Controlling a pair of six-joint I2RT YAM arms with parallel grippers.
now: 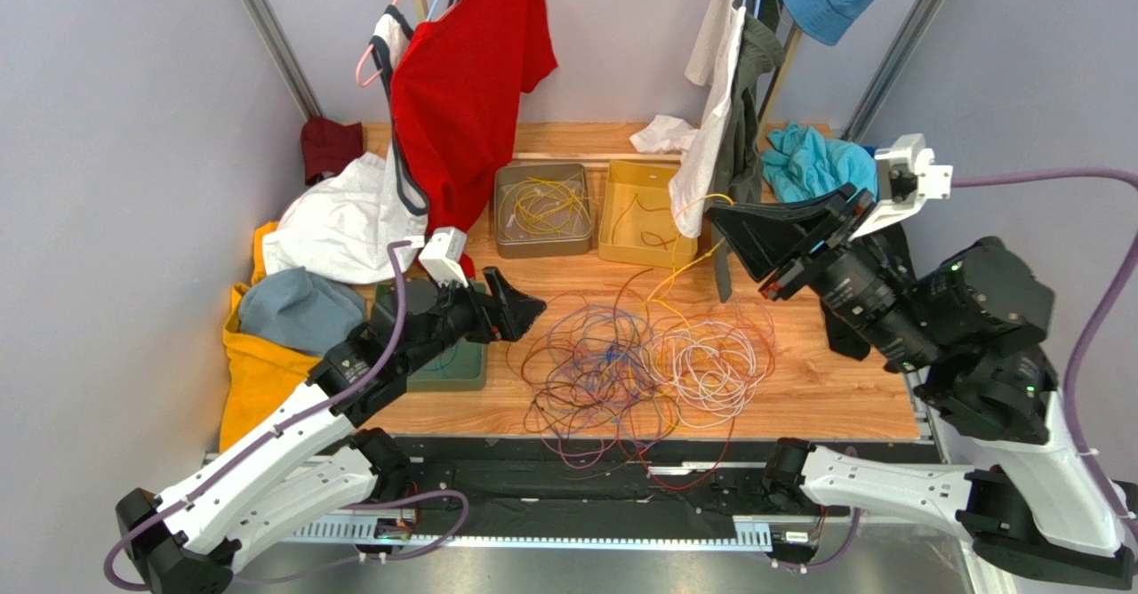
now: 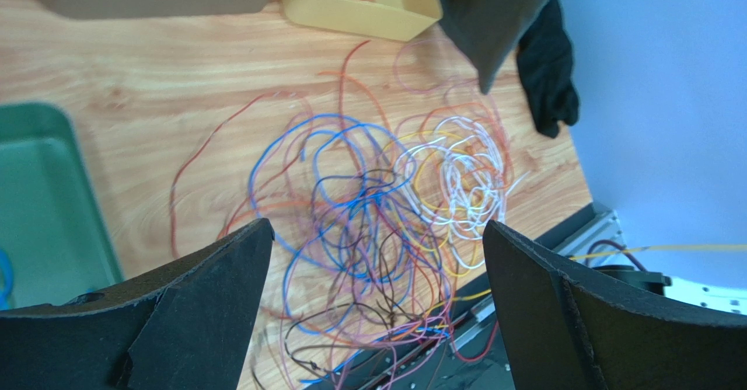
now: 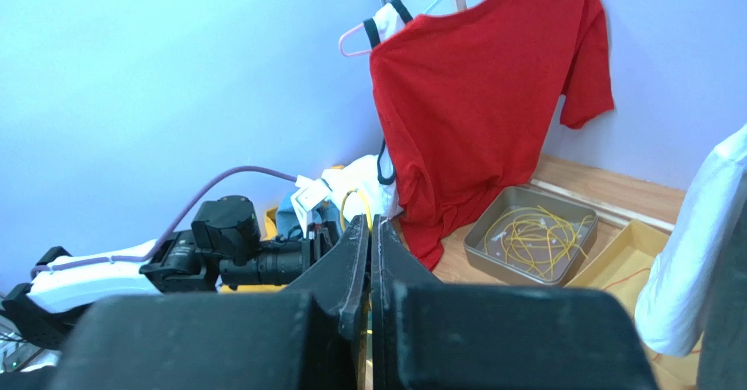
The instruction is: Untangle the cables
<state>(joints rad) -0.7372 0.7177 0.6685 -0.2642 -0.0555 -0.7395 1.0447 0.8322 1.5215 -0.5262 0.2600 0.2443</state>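
Dozens of thin cables (image 1: 641,354) lie in one tangle on the wooden table (image 1: 828,394), with blue, purple and orange loops toward its left and white coils on its right. The left gripper (image 1: 524,311) hovers just left of the tangle, above a green tray (image 1: 461,370). Its fingers (image 2: 202,311) are spread wide and hold nothing. The right gripper (image 1: 728,227) is raised behind and to the right of the tangle, its fingers (image 3: 351,267) pressed together. It appears to pinch a yellow cable (image 1: 684,269) that slants down into the tangle. Behind the tangle a grey tray (image 1: 502,221) holds yellow cables, and a yellow tray (image 1: 612,227) just beside it holds an orange one.
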